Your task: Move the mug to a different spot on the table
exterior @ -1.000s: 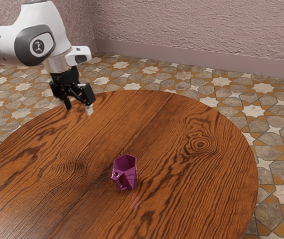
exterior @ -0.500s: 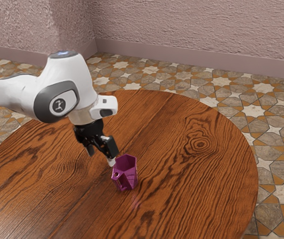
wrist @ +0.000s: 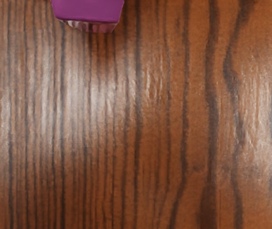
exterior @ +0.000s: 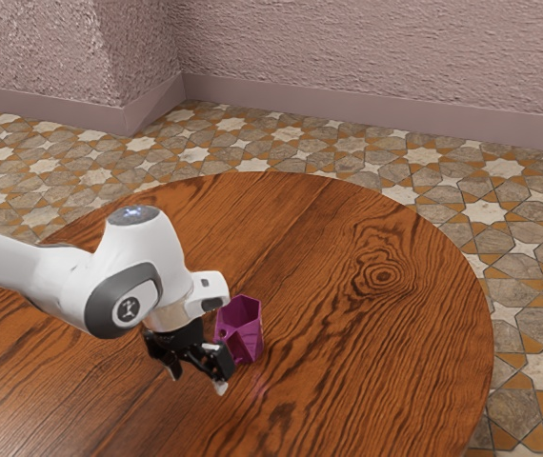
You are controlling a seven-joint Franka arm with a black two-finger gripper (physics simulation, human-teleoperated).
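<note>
A purple faceted mug (exterior: 243, 326) stands upright on the round wooden table (exterior: 367, 286), near its front middle. My gripper (exterior: 200, 375) is low over the table, just in front of the mug on the exterior view's left, and hides the mug's lower left side. Its fingers (exterior: 219, 384) are open with nothing between them, and the mug is beside them, not in the gap. In the wrist view the mug (wrist: 88, 12) is a purple block a short way from the hand, and bare wood grain (wrist: 141, 133) lies under the hand.
My white arm (exterior: 71, 281) stretches in from the exterior view's left, low over the table. The table's rim (exterior: 486, 333) curves along the exterior view's right. Patterned floor tiles (exterior: 395, 152) and a pink wall lie beyond.
My arm has swung from the table's far left side toward the mug and dropped. The gripper has gone from above the mug's left rim to table height in front of it. The mug has stayed put.
</note>
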